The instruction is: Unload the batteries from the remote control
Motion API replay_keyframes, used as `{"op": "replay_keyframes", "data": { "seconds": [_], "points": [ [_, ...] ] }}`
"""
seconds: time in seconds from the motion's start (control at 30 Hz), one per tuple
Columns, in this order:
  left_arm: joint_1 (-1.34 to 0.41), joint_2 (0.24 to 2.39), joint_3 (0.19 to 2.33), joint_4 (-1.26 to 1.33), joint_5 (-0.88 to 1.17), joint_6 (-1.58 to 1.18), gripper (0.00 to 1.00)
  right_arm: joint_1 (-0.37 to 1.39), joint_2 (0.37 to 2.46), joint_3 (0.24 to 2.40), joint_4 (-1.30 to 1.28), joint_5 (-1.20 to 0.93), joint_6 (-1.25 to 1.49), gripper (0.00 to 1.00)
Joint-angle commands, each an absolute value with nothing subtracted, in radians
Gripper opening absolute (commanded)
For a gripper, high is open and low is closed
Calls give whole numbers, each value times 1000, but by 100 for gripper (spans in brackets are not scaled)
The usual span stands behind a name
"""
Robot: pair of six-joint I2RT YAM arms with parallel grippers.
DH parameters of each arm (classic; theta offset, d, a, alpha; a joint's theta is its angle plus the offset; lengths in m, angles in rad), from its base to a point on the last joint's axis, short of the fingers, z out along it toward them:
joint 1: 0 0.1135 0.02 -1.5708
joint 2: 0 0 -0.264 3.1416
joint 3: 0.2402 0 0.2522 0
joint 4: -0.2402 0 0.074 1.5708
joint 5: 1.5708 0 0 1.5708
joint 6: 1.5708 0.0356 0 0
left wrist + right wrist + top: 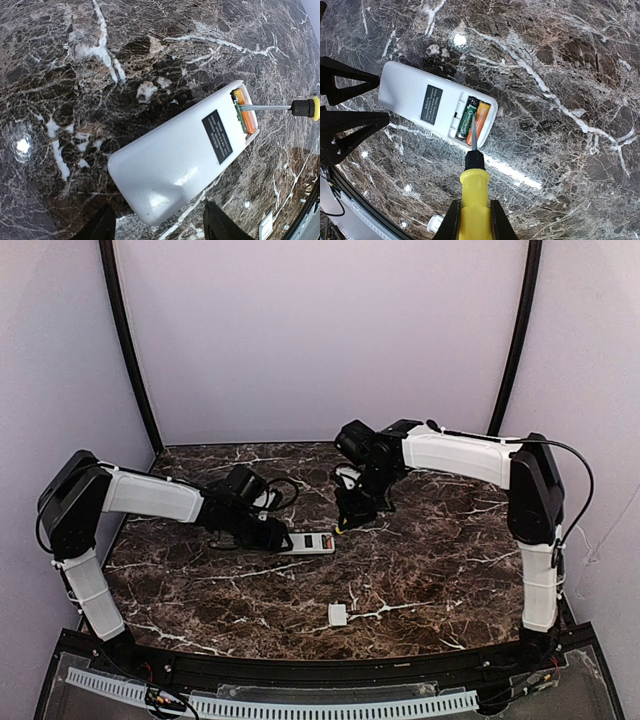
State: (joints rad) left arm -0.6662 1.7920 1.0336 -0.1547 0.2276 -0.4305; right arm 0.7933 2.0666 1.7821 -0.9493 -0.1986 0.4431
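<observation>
The white remote control (312, 542) lies back-up mid-table with its compartment open. In the right wrist view the remote (415, 97) holds a green battery (466, 118) and an orange battery (480, 120) side by side. My right gripper (474, 222) is shut on the yellow-handled screwdriver (474, 187), whose tip rests between the two batteries. My left gripper (160, 227) is open, with its fingers (102, 226) on either side of the remote's (175, 165) closed end and a gap on each side. The orange battery (246, 119) and the screwdriver's shaft (265, 106) show there too.
The small white square cover piece (337, 614) lies on the marble table (440, 570) nearer the front edge. It also shows at the bottom of the right wrist view (434, 222). Purple walls close in the back and sides.
</observation>
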Motion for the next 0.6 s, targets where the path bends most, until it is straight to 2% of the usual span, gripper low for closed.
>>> {"op": "replay_keyframes", "data": {
  "seconds": [0.0, 0.3, 0.57],
  "points": [
    [-673, 1803, 1032, -151, 242, -426, 60, 811, 2112, 1832, -1039, -146, 432, 0],
    [-673, 1820, 1038, -149, 249, -425, 57, 849, 2204, 1980, -1172, -108, 423, 0],
    [-673, 1839, 1049, -148, 255, -422, 47, 864, 2270, 2037, -1217, -124, 430, 0]
  ]
}}
